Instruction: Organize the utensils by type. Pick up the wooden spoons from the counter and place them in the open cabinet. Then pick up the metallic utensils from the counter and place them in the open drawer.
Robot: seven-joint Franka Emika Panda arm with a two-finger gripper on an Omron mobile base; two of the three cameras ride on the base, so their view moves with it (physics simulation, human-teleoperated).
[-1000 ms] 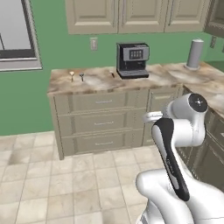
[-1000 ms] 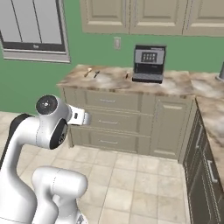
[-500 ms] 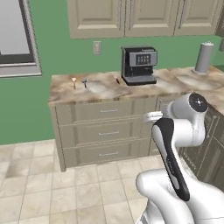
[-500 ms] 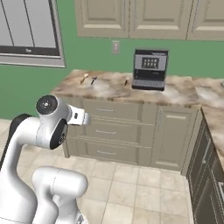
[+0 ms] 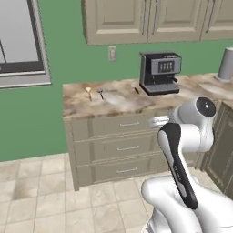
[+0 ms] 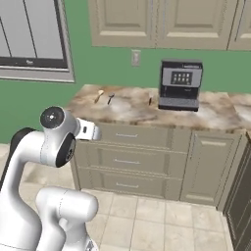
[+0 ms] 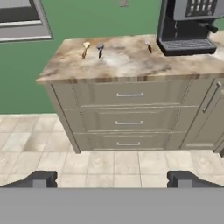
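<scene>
Three small utensils lie on the table (image 7: pixel 131 65): a wooden spoon (image 7: pixel 85 48) with a pale bowl, a metallic utensil (image 7: pixel 100 49) with a grey head and thin dark handle just to its right, and, apart from both, a small dark-handled piece (image 7: pixel 149 47) lying near the coffee machine (image 7: pixel 188 26). From the left base view the spoon (image 5: pixel 88 93) and the grey-headed utensil (image 5: pixel 100 94) sit side by side on the marbled top, not touching as far as can be told. They are too small to make out finer detail.

The black coffee machine (image 5: pixel 159 72) stands on the table to the right of the utensils, its base close to the third piece. A grey cylindrical jar (image 5: pixel 226 63) stands further right on the same worktop. Beige upper cabinets (image 6: pixel 157 22) hang closed above, with a wall outlet (image 6: pixel 136 57) on the green wall (image 5: pixel 68 54) behind the utensils and a window (image 6: pixel 29 39) to the left.

Below the top are three drawer fronts (image 7: pixel 129 120) with grey bar handles, all shut, and a cabinet door (image 6: pixel 206 166) to their right.

The gripper (image 7: pixel 111 179) hangs well short of the table, over the tiled floor (image 7: pixel 105 162), its jaws spread wide with nothing between them.
</scene>
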